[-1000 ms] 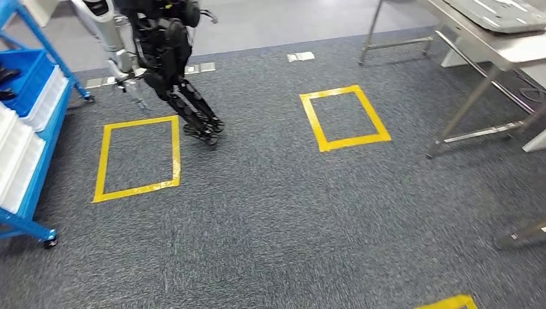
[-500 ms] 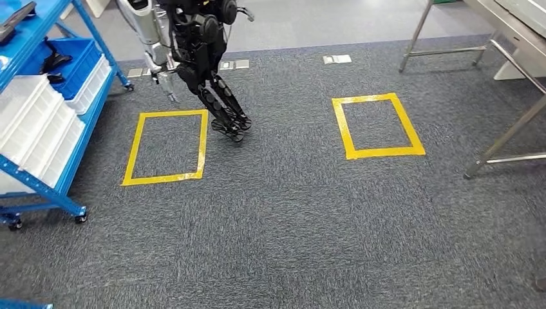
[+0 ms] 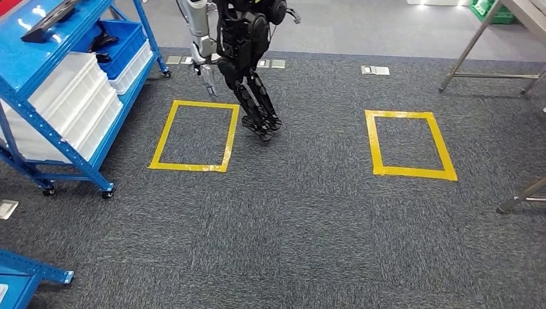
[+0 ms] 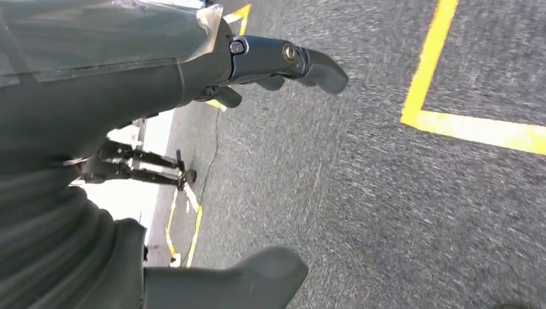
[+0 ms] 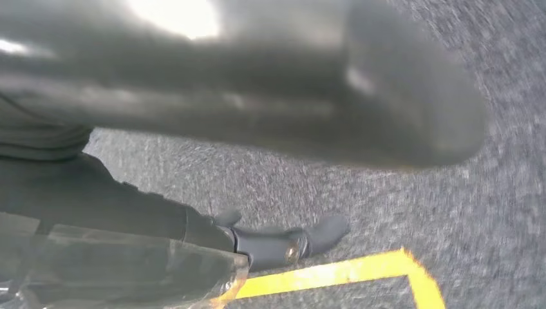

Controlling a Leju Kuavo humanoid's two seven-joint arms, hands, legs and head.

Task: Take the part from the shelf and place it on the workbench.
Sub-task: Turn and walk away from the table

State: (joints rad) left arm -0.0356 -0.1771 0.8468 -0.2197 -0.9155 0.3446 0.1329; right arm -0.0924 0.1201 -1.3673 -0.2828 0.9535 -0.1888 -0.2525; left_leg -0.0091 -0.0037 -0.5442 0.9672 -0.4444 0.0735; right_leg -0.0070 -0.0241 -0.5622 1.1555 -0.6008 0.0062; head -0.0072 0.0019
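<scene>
Left hand (image 4: 257, 161) open over carpet, holding nothing. Right hand (image 5: 270, 96) open too, holding nothing. Blue shelf (image 3: 38, 64) front-left; dark item, possibly the part (image 3: 103, 42), in its blue bin.

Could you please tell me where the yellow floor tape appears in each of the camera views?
Head view: yellow tape forms two rectangles, one left of centre, one to the right.
Left wrist view: a tape corner lies beyond the left hand; which rectangle is unclear.
Right wrist view: a tape corner lies just past the right hand.
Shared landmark: the grey carpet.
</scene>
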